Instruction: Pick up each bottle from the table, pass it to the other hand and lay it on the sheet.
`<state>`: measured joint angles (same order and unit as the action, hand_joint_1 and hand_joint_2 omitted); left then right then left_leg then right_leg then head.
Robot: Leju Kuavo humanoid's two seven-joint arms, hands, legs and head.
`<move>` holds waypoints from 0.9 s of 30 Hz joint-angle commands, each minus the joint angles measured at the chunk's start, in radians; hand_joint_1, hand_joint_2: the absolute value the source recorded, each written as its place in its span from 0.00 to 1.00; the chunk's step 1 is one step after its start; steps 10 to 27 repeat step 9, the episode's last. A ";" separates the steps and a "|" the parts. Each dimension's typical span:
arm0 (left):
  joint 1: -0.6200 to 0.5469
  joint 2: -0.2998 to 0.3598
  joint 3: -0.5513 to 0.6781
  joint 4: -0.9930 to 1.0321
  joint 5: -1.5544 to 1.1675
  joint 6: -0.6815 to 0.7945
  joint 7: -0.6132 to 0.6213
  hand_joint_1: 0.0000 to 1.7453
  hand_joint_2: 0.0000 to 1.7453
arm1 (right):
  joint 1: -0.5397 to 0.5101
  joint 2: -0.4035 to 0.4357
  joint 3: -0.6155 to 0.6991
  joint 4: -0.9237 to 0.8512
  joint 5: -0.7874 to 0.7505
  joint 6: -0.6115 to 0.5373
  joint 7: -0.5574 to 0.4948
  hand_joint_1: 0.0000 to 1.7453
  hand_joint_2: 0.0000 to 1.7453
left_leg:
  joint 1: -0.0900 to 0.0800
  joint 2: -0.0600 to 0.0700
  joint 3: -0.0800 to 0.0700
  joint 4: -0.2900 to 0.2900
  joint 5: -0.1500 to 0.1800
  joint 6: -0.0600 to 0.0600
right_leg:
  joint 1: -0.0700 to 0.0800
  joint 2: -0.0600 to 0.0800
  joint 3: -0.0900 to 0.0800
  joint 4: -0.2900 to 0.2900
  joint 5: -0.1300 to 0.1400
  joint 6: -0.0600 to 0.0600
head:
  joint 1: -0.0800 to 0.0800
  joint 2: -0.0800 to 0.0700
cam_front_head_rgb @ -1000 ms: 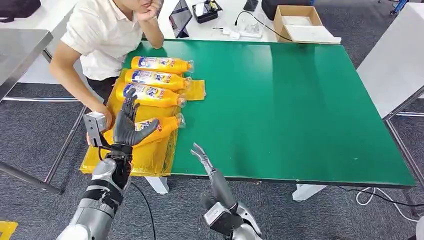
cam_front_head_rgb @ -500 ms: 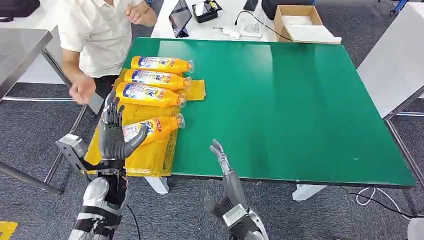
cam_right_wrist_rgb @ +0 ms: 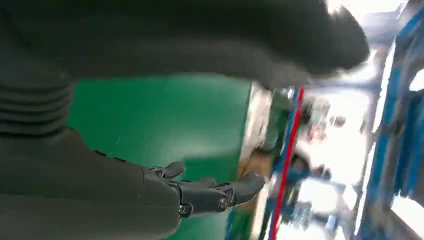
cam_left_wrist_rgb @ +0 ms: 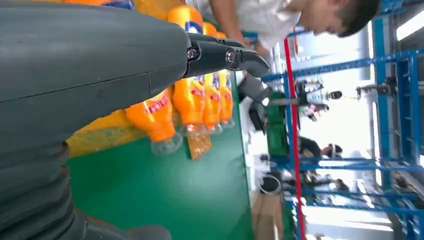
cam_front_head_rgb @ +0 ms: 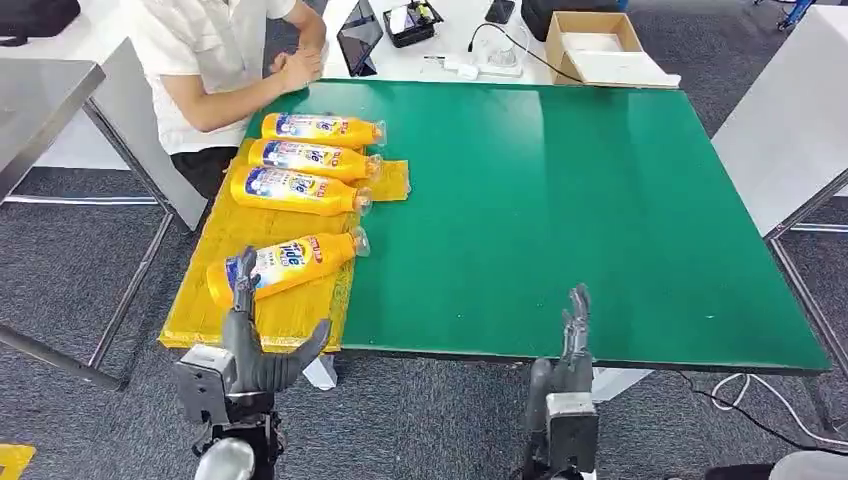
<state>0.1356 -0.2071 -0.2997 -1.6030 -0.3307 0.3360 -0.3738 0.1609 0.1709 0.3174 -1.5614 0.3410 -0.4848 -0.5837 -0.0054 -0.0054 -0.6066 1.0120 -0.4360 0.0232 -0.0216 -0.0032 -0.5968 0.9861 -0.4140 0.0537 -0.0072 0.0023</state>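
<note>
Several orange bottles lie on the yellow sheet (cam_front_head_rgb: 225, 240) at the table's left side. The nearest bottle (cam_front_head_rgb: 285, 262) (cam_left_wrist_rgb: 156, 120) lies slanted, apart from the far row (cam_front_head_rgb: 310, 160) (cam_left_wrist_rgb: 212, 97). My left hand (cam_front_head_rgb: 255, 345) (cam_left_wrist_rgb: 100, 55) stands open just off the table's near edge, below the nearest bottle, holding nothing. At the near edge toward the middle my right hand (cam_front_head_rgb: 572, 345) (cam_right_wrist_rgb: 150, 190) is open too, fingers straight and up, empty.
A person (cam_front_head_rgb: 225, 50) leans on the far left corner of the green table (cam_front_head_rgb: 560, 200). A cardboard box (cam_front_head_rgb: 595, 45), a tablet (cam_front_head_rgb: 360, 35) and cables lie on the white table behind. A metal table (cam_front_head_rgb: 40, 100) stands at the left.
The left hand has dropped back off the table toward its near edge; the right one moved right. The nearest bottle lies uncovered on the sheet. The person shifted to lean on the table corner.
</note>
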 commanded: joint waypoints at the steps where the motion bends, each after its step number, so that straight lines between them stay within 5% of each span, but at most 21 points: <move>1: -0.001 0.051 -0.082 0.044 -0.014 0.019 0.004 0.00 1.00 | -0.005 0.030 -0.077 -0.012 0.008 -0.021 0.017 0.00 0.00 | 0.001 0.000 0.005 -0.001 -0.002 -0.002 | 0.002 0.000 0.005 -0.001 -0.002 -0.003 | 0.000 0.000; 27: -0.005 0.051 -0.082 0.045 -0.014 0.021 0.005 0.00 1.00 | -0.004 0.028 -0.076 -0.009 0.008 -0.022 0.017 0.00 0.00 | 0.001 0.000 0.004 -0.001 -0.001 -0.002 | 0.001 0.000 0.005 -0.001 -0.001 -0.002 | 0.000 0.000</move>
